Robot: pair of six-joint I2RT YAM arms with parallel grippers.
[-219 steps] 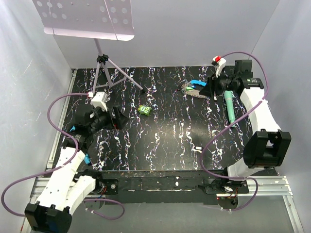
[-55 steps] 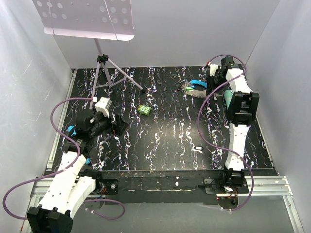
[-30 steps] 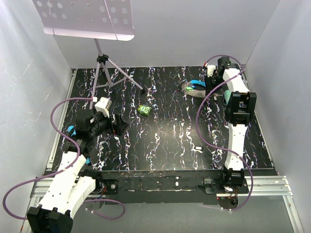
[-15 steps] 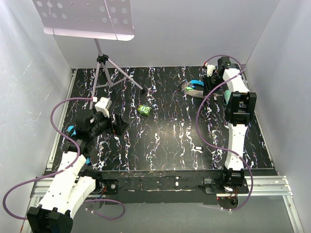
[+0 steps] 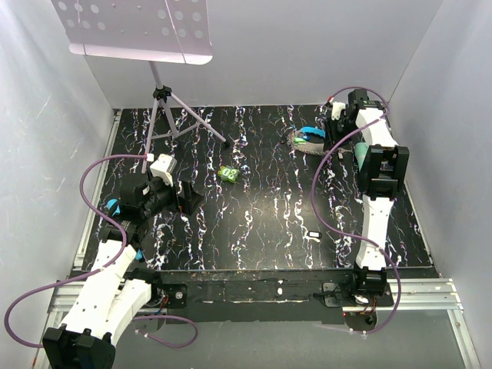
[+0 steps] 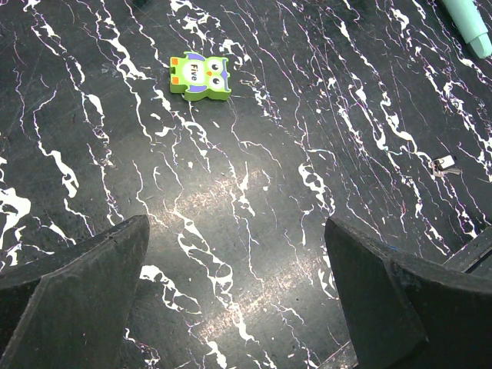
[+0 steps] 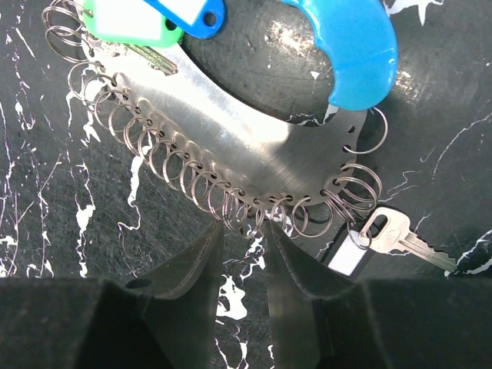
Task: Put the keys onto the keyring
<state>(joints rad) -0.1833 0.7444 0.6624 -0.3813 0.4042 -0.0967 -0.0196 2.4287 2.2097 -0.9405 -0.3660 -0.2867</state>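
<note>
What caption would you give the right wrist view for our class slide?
The right pincer noses the keyring's ringed edge; a key lies alongside.

Crescent-shaped polished metal keyring plate (image 7: 231, 131): mirror-smooth, edged with thin wire rings. Its curved bright blue plastic grip (image 7: 357, 46) is seen glossy. Small silver metal key (image 7: 403, 237): shiny. Black white-veined tabletop (image 6: 254, 184): smooth, softly sheened. Green owl-shaped plastic block (image 6: 200, 75): smooth, slightly glossy.
</note>
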